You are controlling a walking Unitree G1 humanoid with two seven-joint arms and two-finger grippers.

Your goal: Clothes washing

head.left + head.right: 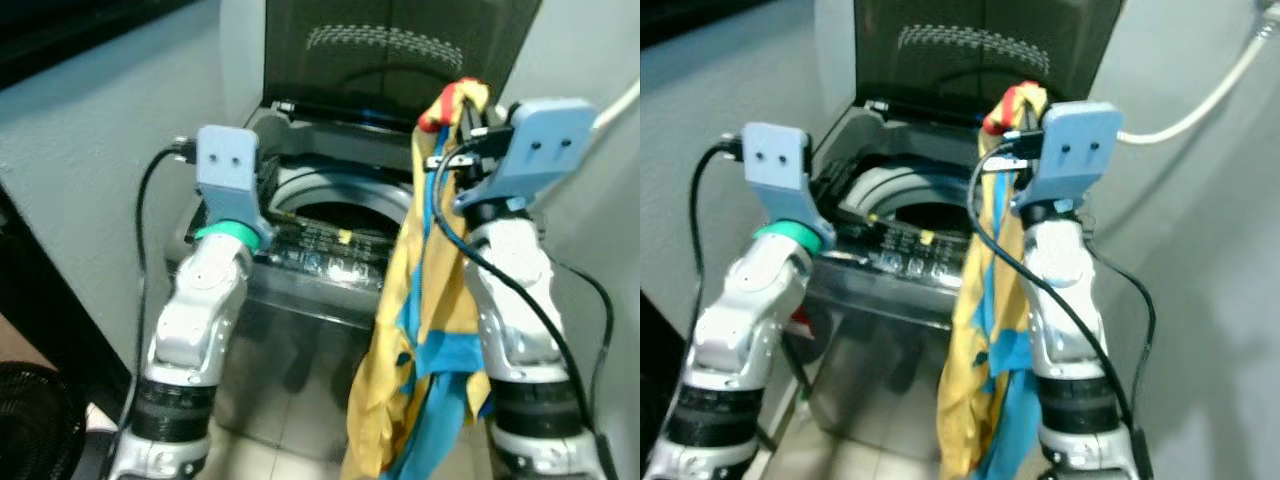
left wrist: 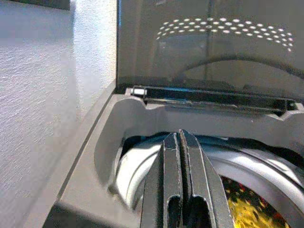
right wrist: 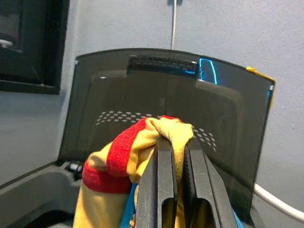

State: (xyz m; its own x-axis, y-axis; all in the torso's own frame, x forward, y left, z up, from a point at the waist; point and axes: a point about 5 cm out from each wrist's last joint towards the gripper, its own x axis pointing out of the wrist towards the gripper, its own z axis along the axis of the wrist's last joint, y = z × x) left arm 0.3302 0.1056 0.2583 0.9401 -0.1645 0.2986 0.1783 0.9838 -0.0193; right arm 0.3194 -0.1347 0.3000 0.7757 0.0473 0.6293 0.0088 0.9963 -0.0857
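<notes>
The robot is standing in front of a top-loading washing machine (image 1: pixel 330 255) whose dark, smoky lid (image 3: pixel 166 118) is standing raised against the grey wall (image 2: pixel 42 95) behind it. The right gripper (image 3: pixel 176 190) is pinching a yellow garment (image 1: pixel 420 330) with blue patches and a red cuff, its two black fingers (image 3: pixel 164 185) pressed together on a bunched fold near the top of the cloth. The garment is hanging in a long drape from that grip, falling beside the right arm (image 1: pixel 515 320) and down in front of the machine's right front corner, its lower end reaching toward the tiled floor (image 1: pixel 290 440); it is dangling in the air rather than lying inside the tub. The red cuff is poking up just above the fingertips, level with the lower part of the lid. The left gripper (image 2: pixel 180 185) is hovering over the left side of the machine's opening, its fingers (image 2: pixel 166 180) pressed flat against each other with nothing between them. Past those fingers the pale ring of the drum (image 2: pixel 142 166) is showing, and a patch of yellow, red-flecked fabric (image 2: pixel 247 211) is lying down inside it. A row of control buttons (image 1: pixel 335 262) is running along the machine's front edge, between the two arms. A white hose (image 1: pixel 1200 100) is curving across the wall to the right.
</notes>
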